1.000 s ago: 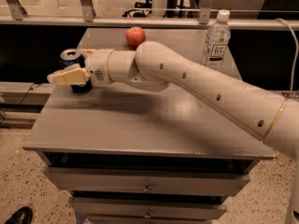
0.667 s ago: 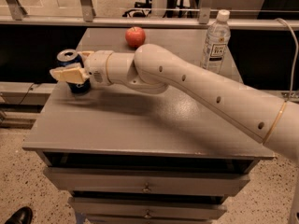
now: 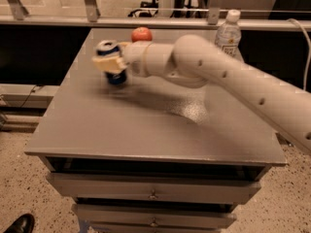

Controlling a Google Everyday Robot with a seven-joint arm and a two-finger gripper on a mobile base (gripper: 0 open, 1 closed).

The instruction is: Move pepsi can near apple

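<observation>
The pepsi can [image 3: 116,77], dark blue with a silver top, is upright over the back left part of the grey table [image 3: 146,130]. My gripper [image 3: 110,62] is shut on the can, its cream fingers across the can's middle. The arm reaches in from the right. The red apple [image 3: 141,34] sits near the table's back edge, just behind and to the right of the can, a short gap away. The image is blurred with motion, so I cannot tell if the can touches the table.
A clear plastic bottle [image 3: 227,33] with a white cap stands at the back right of the table. Drawers [image 3: 153,193] run under the table's front edge. A railing runs behind the table. A dark shoe [image 3: 17,224] is on the floor at the bottom left.
My gripper has carried the can from the table's left edge to the right and back, closer to the apple. The apple and bottle have not moved.
</observation>
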